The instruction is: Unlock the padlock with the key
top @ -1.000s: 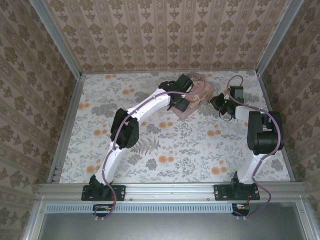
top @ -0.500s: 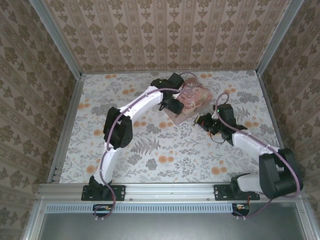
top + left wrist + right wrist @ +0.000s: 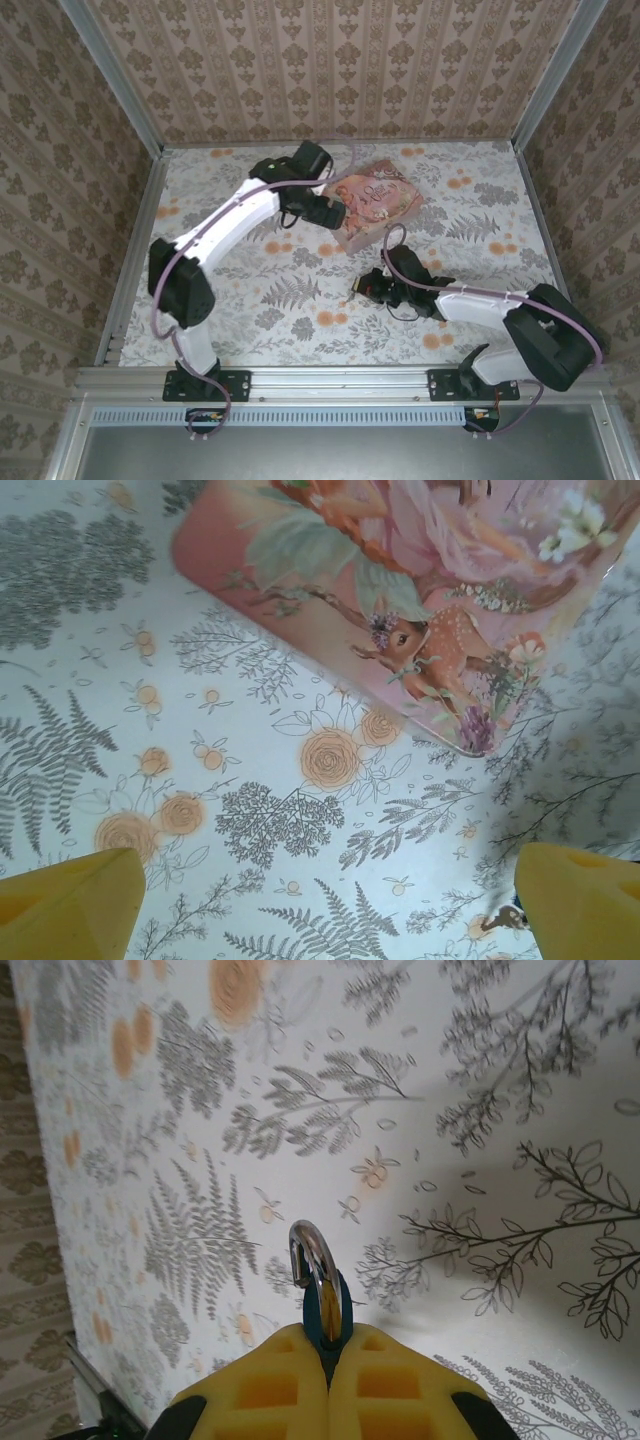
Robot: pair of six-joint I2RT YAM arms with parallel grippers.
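Floral-printed tabletop (image 3: 250,300), walled in by patterned wallpaper, carried a pink illustrated tin (image 3: 378,203) toward its far middle. The left gripper (image 3: 322,212) stood just beside the tin's left edge, its yellow fingers (image 3: 70,905) spread wide with nothing between them. Nearer the arm bases and just in front of the tin, the right gripper (image 3: 362,288) was clamped tight on the padlock (image 3: 322,1310), whose teal body sat pinched between the yellow pads (image 3: 270,1390) while its silver shackle (image 3: 310,1250) poked out past the fingertips above the fern pattern.
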